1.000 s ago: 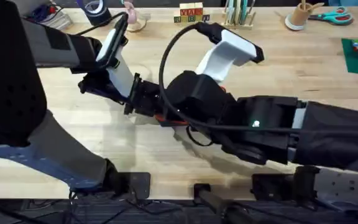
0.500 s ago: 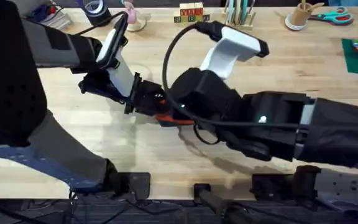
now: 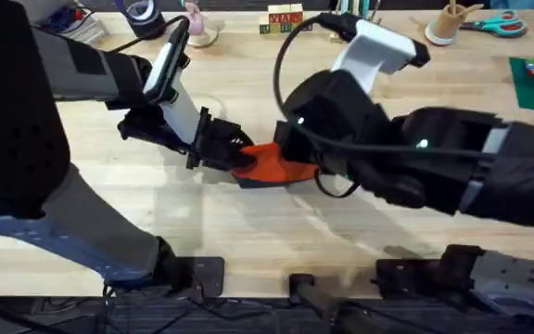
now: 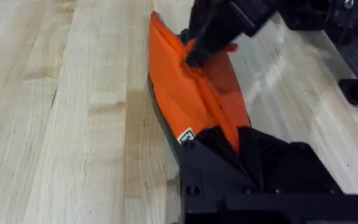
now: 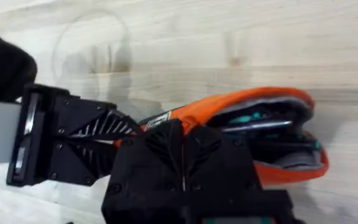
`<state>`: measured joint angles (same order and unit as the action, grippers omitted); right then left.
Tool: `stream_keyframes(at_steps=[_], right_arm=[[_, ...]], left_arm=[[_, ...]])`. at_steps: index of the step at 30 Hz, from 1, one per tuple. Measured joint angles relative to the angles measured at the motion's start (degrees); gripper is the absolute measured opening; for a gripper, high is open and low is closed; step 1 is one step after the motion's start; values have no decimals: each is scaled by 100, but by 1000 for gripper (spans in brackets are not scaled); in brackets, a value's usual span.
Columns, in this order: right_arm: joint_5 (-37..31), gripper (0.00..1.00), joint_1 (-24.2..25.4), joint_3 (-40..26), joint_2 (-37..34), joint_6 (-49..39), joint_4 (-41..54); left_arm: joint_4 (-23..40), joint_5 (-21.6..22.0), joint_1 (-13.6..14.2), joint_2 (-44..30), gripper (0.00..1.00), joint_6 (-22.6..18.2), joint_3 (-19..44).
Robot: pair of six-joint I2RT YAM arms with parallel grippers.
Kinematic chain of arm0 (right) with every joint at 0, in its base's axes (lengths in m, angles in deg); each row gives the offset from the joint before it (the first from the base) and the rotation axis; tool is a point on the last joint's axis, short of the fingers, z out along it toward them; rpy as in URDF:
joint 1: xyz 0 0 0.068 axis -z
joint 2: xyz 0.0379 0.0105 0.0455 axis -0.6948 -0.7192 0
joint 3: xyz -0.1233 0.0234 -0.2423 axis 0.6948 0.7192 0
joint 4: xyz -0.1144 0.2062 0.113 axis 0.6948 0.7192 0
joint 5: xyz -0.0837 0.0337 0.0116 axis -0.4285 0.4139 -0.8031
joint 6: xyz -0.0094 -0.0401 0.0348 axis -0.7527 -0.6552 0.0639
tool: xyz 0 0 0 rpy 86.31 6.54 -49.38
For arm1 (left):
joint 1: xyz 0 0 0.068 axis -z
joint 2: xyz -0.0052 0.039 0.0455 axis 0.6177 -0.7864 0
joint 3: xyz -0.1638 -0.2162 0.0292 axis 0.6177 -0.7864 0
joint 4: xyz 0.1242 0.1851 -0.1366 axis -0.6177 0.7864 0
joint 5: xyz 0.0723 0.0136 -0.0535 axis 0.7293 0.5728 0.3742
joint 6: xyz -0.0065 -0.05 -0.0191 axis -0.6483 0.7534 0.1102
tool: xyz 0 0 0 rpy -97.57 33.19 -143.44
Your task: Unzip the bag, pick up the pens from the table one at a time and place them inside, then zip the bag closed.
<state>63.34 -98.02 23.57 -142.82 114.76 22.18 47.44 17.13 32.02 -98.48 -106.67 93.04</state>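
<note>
1. An orange fabric bag (image 3: 272, 165) with a dark base is held above the light wooden table (image 3: 202, 223), near the middle of the overhead view, between the two arms; it hangs clear of the bare planks.
2. The left gripper (image 3: 233, 156) reaches in from the left side of the overhead view and meets the bag's left end; in the left wrist view its black fingers (image 4: 229, 168) are closed onto the bag's (image 4: 185, 93) near end, pinching the orange fabric beside a small white label.
3. The right gripper (image 3: 290, 153) comes across from the right, its large dark arm covering the bag's right part in the overhead view; in the left wrist view its dark tip (image 4: 201, 50) is pressed against the top seam of the bag, at the end farther from the left gripper; whether it is pinching the zip pull or just touching the seam cannot be told, but its jaws are shut.
4. In the right wrist view the bag (image 5: 272, 112) gapes open at its mouth; a grey lining shows inside, with slim dark and teal shapes lying in it, too unclear to name; the left gripper (image 5: 135, 134) holds the bag's other end.
</note>
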Motion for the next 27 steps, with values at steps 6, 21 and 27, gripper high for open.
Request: stream_keyframes(at_steps=[6,21,27], right_arm=[[115,29,514,0,60,-344,140],[571,30,1904,0,127,-968,573],[798,29,2221,0,137,-972,617]], left_arm=[[-37,-70,0,0,42,0,0],[-103,-122,0,0,42,0,2],[-144,-154,55,0,42,0,0]])
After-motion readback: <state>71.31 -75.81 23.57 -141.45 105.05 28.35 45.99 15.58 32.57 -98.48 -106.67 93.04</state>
